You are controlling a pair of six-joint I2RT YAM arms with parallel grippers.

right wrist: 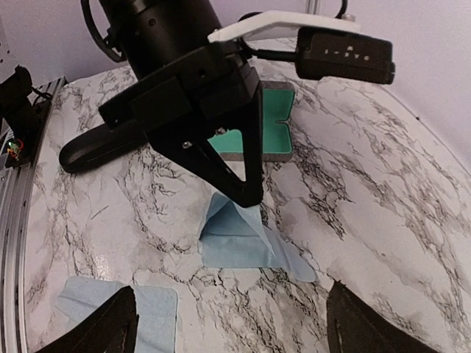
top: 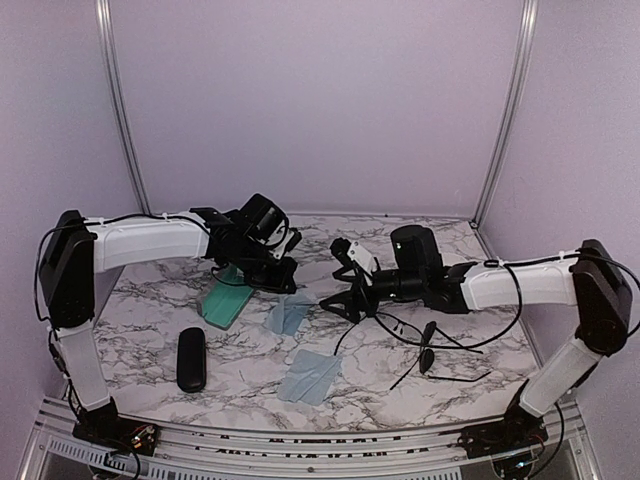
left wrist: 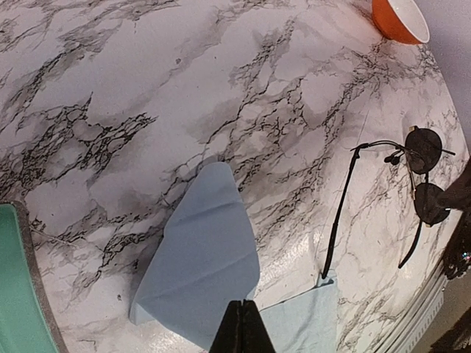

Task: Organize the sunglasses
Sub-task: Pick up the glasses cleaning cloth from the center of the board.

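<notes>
Firmly shut, the left gripper [right wrist: 249, 197] pinches a peak of the blue cloth [right wrist: 239, 246] — the right gripper [right wrist: 234, 332] hangs spread, holding nothing — sunglasses [left wrist: 424, 150] lie on the worktop [left wrist: 147, 88].

Orange bowl [left wrist: 397, 18]: running off the top edge.
Green-lined case [right wrist: 276, 118]: sitting half hidden behind the left gripper [right wrist: 247, 194].
</notes>
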